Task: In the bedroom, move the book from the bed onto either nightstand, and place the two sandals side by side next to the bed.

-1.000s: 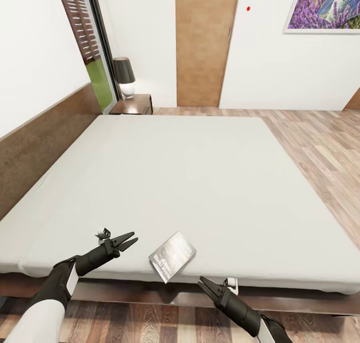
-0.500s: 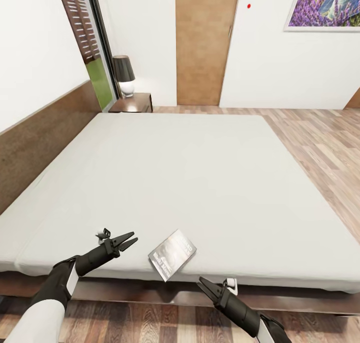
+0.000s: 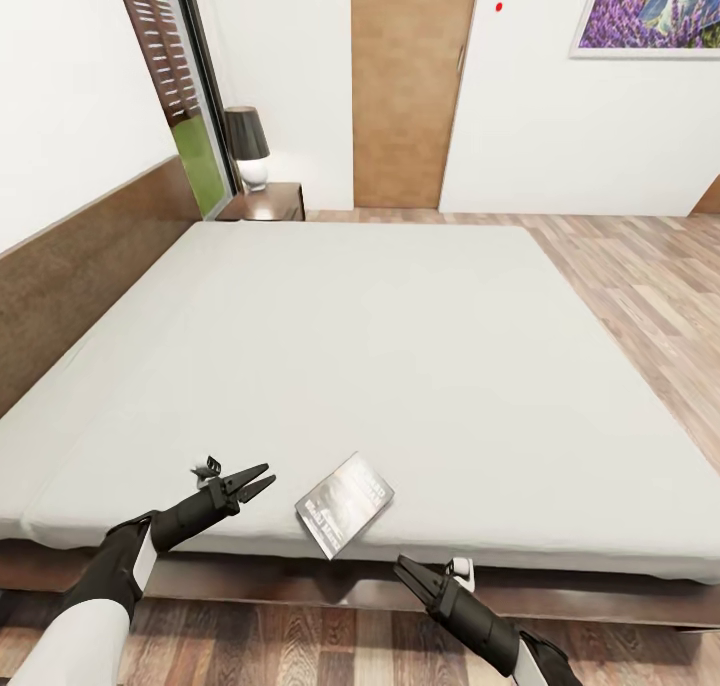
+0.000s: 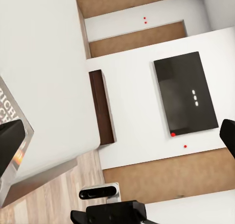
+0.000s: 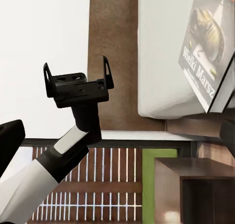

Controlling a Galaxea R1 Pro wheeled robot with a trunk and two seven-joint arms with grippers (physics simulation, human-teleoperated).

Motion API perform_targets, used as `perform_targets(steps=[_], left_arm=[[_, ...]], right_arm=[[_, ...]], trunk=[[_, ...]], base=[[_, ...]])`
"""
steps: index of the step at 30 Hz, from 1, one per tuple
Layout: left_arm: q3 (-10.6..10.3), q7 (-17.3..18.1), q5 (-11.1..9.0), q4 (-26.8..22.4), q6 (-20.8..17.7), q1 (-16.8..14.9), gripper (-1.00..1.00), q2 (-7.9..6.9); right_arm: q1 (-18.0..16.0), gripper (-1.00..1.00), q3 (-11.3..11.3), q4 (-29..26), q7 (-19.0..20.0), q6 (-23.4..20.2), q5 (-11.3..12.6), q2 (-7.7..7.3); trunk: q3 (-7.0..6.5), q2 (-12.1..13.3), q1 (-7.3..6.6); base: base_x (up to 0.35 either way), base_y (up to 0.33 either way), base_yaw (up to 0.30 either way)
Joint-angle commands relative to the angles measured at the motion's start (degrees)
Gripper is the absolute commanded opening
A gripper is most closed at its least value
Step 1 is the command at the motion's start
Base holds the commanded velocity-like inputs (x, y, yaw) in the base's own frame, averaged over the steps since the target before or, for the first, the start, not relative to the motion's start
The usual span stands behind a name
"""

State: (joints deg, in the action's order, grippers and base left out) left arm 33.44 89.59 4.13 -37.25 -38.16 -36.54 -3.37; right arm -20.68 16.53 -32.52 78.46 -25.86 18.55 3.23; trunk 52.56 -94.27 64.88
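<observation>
The book (image 3: 345,503), a thin dark grey paperback with white lettering, lies flat at the near edge of the bed (image 3: 380,346). My left gripper (image 3: 266,477) hovers open just above the mattress, a short way left of the book. My right gripper (image 3: 403,566) is open below the bed's near edge, just right of and nearer than the book. The right wrist view shows the book's cover (image 5: 209,42) jutting over the mattress edge. The book's edge (image 4: 14,136) sits by one finger in the left wrist view. The nightstand (image 3: 268,204) stands beyond the bed's far left corner. The sandals are out of view.
A lamp (image 3: 246,146) stands on the nightstand beside a tall window (image 3: 175,76). The brown headboard (image 3: 80,276) runs along the left wall. A wooden door (image 3: 405,86) is behind the bed, and plank floor (image 3: 650,286) lies to the right. A dark wood cabinet (image 5: 196,189) is near the bed's corner.
The room has drifted slightly upward, so the camera has moved. Both grippers keep their places in the picture, while the book has shifted slightly up with the bed.
</observation>
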Motion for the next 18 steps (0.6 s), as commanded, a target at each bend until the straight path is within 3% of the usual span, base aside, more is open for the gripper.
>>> perform_targets(steps=[1,18], left_arm=[[0.2,0.4,0.4,0.0,-0.6,0.0,1.0,0.03],[0.2,0.4,0.4,0.0,-0.6,0.0,1.0,0.03]], right_arm=[[0.0,1.0,0.3,0.0,0.2,-0.6,-0.1,0.07],[0.0,1.0,0.3,0.0,0.2,-0.6,-0.1,0.1]], trunk=[[0.22,-0.4,0.22],[3.28,-7.3,3.95]], base=[[0.0,0.0,0.0],[0.0,0.0,0.0]])
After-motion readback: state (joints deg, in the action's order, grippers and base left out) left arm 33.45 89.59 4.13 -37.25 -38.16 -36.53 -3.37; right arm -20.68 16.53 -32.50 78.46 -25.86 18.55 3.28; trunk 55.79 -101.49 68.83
